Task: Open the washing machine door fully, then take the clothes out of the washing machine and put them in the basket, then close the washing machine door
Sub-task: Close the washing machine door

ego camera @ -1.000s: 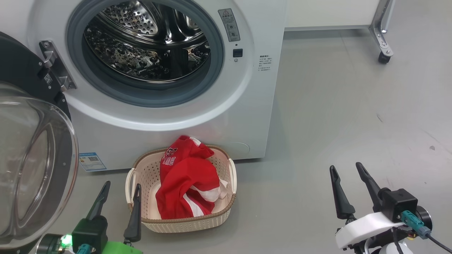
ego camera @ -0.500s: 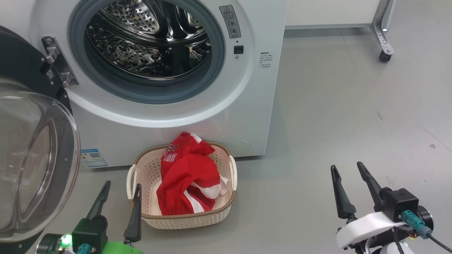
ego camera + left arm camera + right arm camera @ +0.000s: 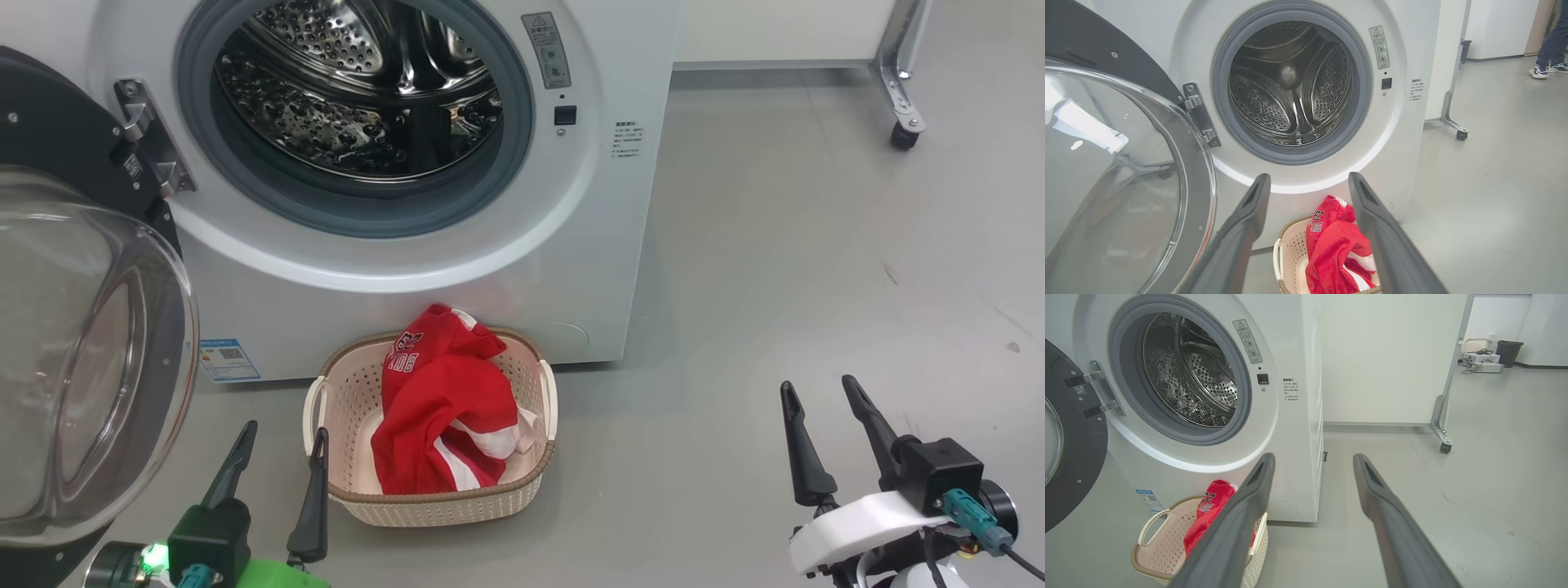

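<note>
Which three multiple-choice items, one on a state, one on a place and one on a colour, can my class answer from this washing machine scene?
1. How does the washing machine door stand? A shut; B swung open; C taken off.
2. Where do the red clothes lie? A on a chair; B in the basket; C draped over the door.
3. What colour is the basket's rim? A brown; B blue; C green.

Answers:
1 B, it hangs out to the side on its hinge.
2 B, the red fabric is heaped inside the basket's walls.
3 A, a brown woven band runs round its top.
</note>
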Tool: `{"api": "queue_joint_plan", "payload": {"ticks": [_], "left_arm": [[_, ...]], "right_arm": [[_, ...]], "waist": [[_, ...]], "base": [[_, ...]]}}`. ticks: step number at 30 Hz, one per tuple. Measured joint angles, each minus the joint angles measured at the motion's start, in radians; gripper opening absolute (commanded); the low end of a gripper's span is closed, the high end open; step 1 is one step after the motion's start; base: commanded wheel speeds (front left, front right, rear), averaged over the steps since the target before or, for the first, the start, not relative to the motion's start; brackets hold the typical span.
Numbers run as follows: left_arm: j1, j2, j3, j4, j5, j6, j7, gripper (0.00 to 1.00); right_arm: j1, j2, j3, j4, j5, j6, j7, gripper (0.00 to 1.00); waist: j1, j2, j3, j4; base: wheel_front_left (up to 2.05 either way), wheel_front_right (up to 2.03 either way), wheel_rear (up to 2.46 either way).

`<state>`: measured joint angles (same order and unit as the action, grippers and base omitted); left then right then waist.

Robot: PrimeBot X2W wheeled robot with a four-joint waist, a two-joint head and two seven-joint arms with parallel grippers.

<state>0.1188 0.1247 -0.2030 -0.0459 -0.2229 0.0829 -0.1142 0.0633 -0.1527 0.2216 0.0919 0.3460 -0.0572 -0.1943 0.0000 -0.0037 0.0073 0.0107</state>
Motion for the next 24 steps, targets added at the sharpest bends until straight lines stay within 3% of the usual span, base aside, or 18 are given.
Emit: {"api": "queue_joint_plan", "payload": {"ticks": [10, 24], "left_arm": [[-0.001, -0.004, 0.004, -0.006, 0.000, 0.001, -0.002, 1.00], [0.000, -0.008, 0.022, 0.001, 0.000, 0.010, -0.011, 1.00]], "right_arm": [[0.008, -0.010, -0.013, -0.012, 0.006, -0.007, 0.000, 1.00], [0.009, -0.015, 0.005, -0.014, 0.006, -0.006, 0.009, 1.00]], "waist": [[0.0000, 0.0000, 0.006, 0.076], [0.0000, 0.0000, 0.001, 0.249]], "base": [[0.00, 0.00, 0.00], [0.00, 0.00, 0.00]]}}
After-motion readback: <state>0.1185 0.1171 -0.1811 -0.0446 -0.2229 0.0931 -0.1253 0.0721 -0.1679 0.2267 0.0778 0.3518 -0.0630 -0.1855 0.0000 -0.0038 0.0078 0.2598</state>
